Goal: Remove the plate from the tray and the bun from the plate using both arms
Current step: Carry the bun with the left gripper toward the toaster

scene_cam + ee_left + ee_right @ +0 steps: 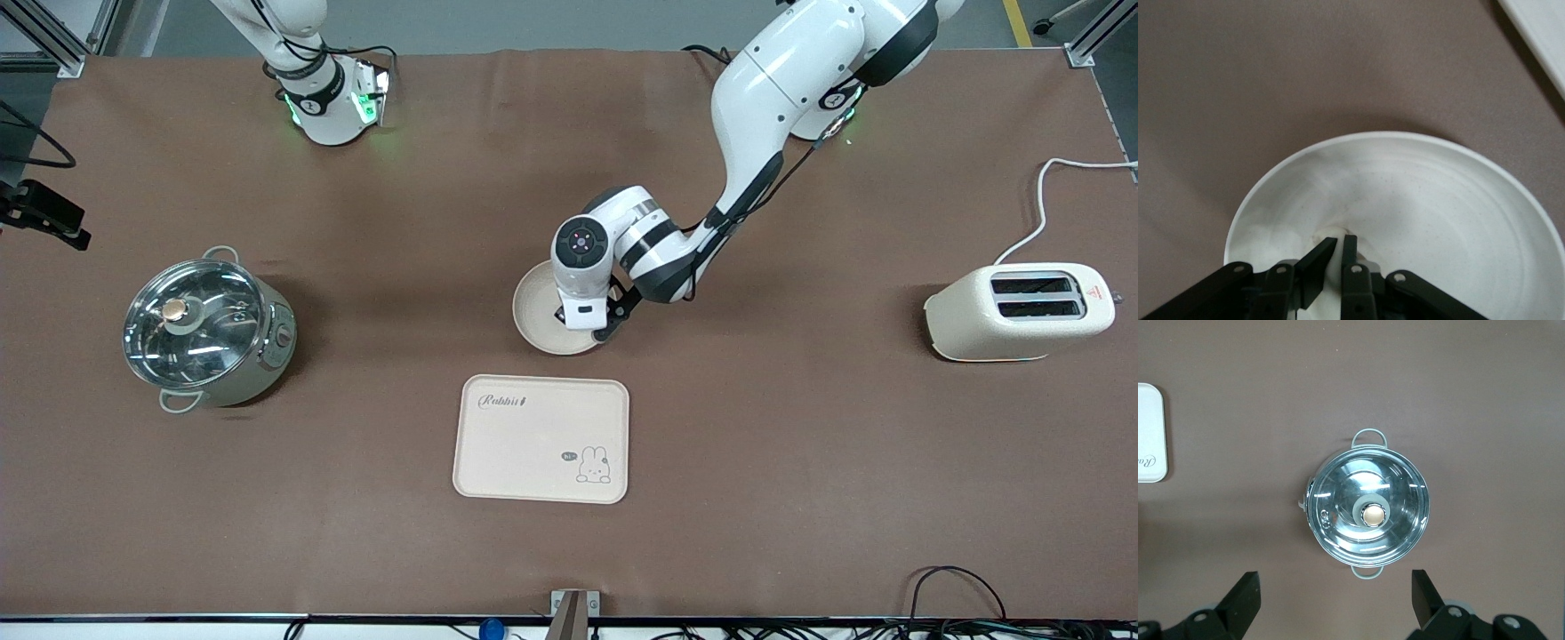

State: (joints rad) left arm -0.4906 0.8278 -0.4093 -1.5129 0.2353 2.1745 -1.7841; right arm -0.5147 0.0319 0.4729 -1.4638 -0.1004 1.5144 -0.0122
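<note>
The table [800,498] carries a pot [209,329] toward the right arm's end and a toaster [1022,311] toward the left arm's end. The tray [540,438] lies bare, nearer the front camera than the plate [538,311], which sits on the cloth just beside it, so the plate step looks done. The left gripper [1337,250] is down in the plate, jaws pinched on the bun [1361,250], probably for lifting it out. The right gripper [1336,593] waits high over the pot, jaws spread.
</note>
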